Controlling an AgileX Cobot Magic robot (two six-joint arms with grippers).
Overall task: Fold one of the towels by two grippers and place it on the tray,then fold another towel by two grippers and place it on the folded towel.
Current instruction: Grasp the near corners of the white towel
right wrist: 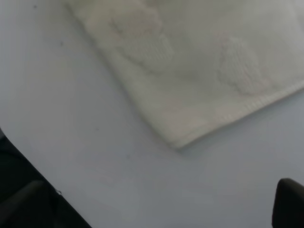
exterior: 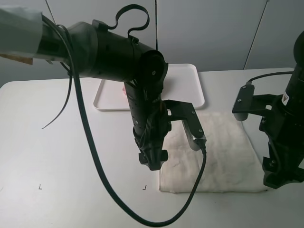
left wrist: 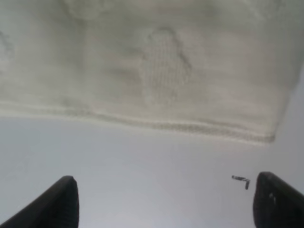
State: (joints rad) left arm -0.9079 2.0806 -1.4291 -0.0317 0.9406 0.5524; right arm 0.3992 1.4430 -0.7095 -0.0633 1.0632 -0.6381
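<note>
Two grippers, both with jaws spread wide and nothing between them.

- Left gripper (left wrist: 166, 180): hangs just off the left edge of the cream towel (exterior: 223, 156), close to its near left corner. Its wrist view shows the hem and bare table (exterior: 71, 156) between the splayed fingers (left wrist: 61, 204). No contact with the cloth.
- Right gripper (exterior: 281, 178): hangs by the towel's near right corner. Its wrist view shows that corner lying flat, clear of the one plainly visible finger.
- Cream towel: flat on the table in front of the tray (exterior: 190, 80), its far edge near the tray's rim. Whether it has been folded over at all cannot be told; no corner is lifted.
- Pink towel (exterior: 124, 90): only a sliver shows on the tray, the rest hidden behind the left arm. Its fold cannot be checked.

Progress, as judged: the first half looks done, with the pink towel on the tray. The second half is at its start, the arms lined up on the two near corners. Left to do: pinch both corners, fold the cream towel, carry it to the tray and set it on the pink one.
</note>
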